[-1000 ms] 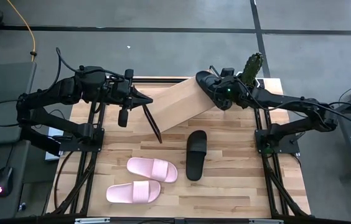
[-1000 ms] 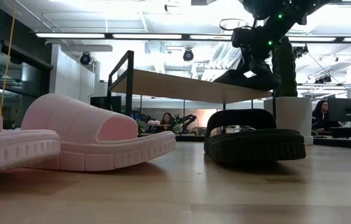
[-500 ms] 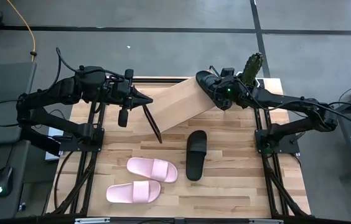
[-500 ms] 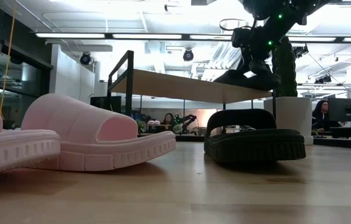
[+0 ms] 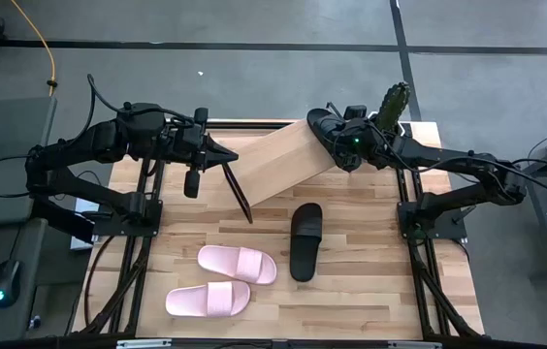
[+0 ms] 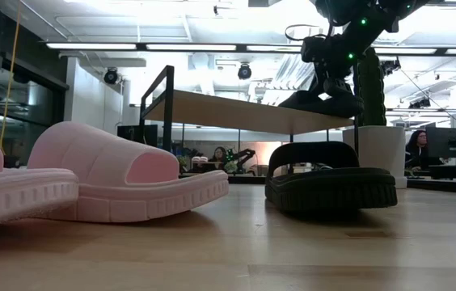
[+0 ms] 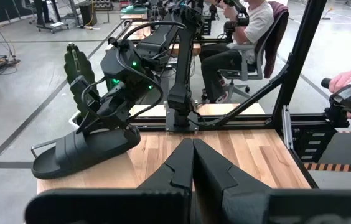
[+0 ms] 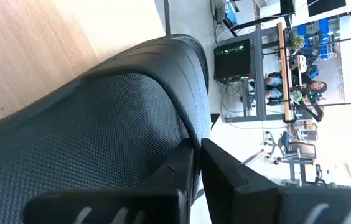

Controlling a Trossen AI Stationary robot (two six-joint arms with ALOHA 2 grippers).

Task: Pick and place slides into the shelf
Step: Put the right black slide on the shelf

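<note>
Black slide [image 5: 324, 129] sits on the shelf [image 5: 278, 167] top at its 2 o'clock end, right end effector [image 5: 348, 145] pinching its strap. Fingers look near-closed on it in the right wrist view, so placement is probably finishing, release not yet clear. The shelf lies skewed, running 8 to 2 o'clock across the desk [image 5: 370, 281]; the far end is the one the right arm can reach. Left end effector [image 5: 227, 153] is fully closed, empty, parked at the shelf's 9 o'clock side, waiting.

Other black slide [image 5: 305, 240] is at the desk's centre. Two pink slides [image 5: 239, 264] [image 5: 208, 300] lie at 7 o'clock, all off the shelf.

Hidden: right fingertips under the strap; the right wrist view is partly filled by the slide. Cactus pot [image 5: 393, 105] is partly behind the right arm. Can't tell if the slide's sole lies flat.
</note>
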